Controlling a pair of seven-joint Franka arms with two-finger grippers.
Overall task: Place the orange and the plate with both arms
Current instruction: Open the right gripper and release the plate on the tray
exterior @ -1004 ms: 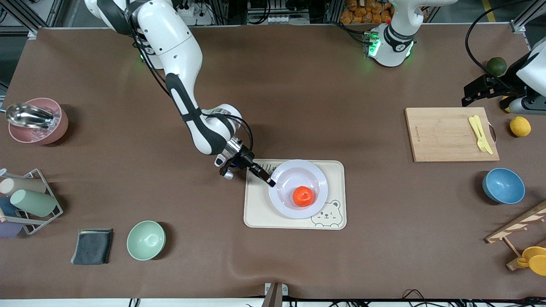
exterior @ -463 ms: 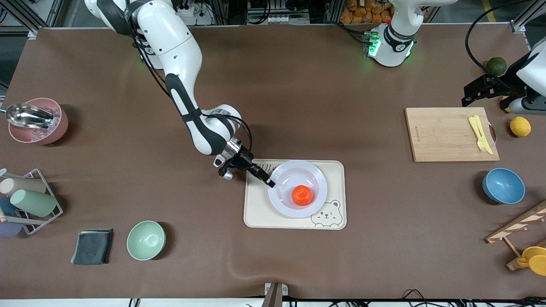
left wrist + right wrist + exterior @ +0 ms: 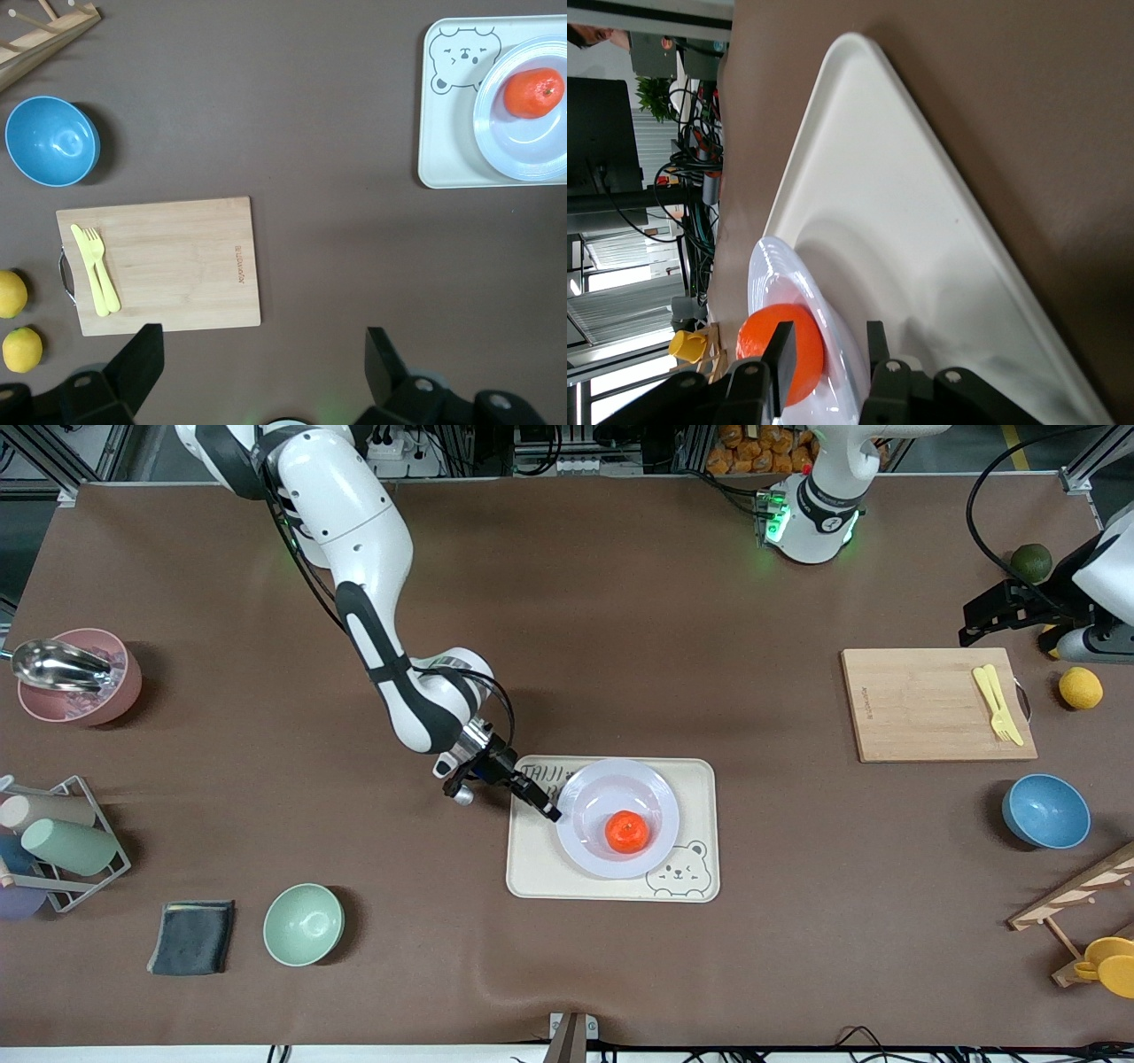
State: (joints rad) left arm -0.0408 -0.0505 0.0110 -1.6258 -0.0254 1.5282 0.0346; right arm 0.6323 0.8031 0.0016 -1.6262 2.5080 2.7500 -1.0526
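We see the right gripper [image 3: 547, 810] low over the cream tray [image 3: 532, 868], at the edge of the plate [image 3: 589, 850] toward the right arm's end of the table. In the right wrist view its two fingers [image 3: 781, 359] stand a little apart with the plate's rim [image 3: 842, 354] between them, but we cannot tell whether they press on it or have let go. The plate lies on the tray, beside the bear drawing [image 3: 679, 866], and the orange [image 3: 626, 831] sits in the plate's well, a little toward the front camera from its middle.

The left gripper [image 3: 261, 363] waits well apart, up over the table's left-arm end, its fingers spread wide and holding nothing. Below it lies a wooden cutting board [image 3: 930, 704] with a yellow fork and knife [image 3: 997, 702], and a blue bowl [image 3: 1045, 810] stands nearer the front camera.
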